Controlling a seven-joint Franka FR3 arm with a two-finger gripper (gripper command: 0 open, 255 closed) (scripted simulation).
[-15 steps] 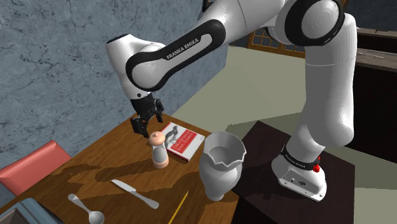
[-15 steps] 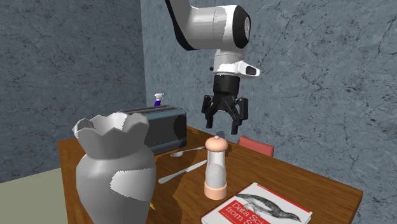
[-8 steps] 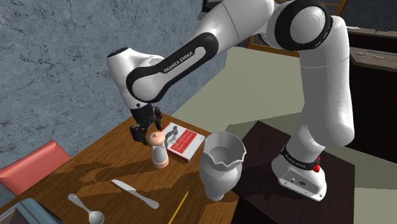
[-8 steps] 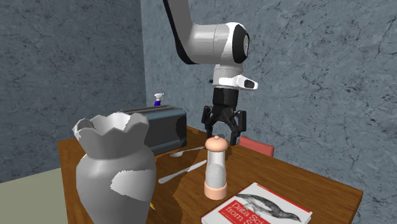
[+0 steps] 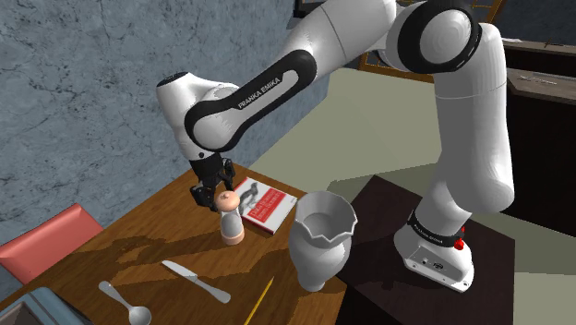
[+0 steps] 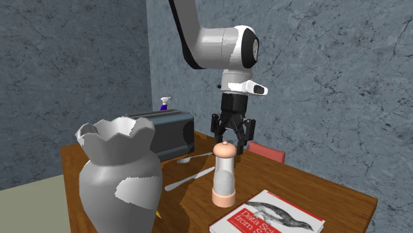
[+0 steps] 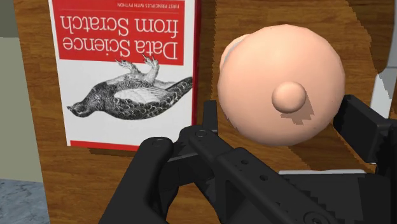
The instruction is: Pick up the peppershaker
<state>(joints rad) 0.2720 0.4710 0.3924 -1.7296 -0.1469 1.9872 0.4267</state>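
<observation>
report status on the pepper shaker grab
Gripper open, straddling pepper shaker cap. Shaker upright on table, not lifted. Book beside it, not in the way.

Brown wood-grain table (image 5: 138, 249) against a blue-grey mottled wall (image 5: 74, 83) — in the second exterior view two such walls meet in a corner behind it. Salmon-red chair (image 5: 42, 247) just beside the table's far edge. Pale greenish-beige floor (image 5: 369, 120) toward the shoulder view's right, dark cabinet-like furniture (image 5: 545, 129) beyond it. Directional light, hard-edged shadows on the tabletop
</observation>
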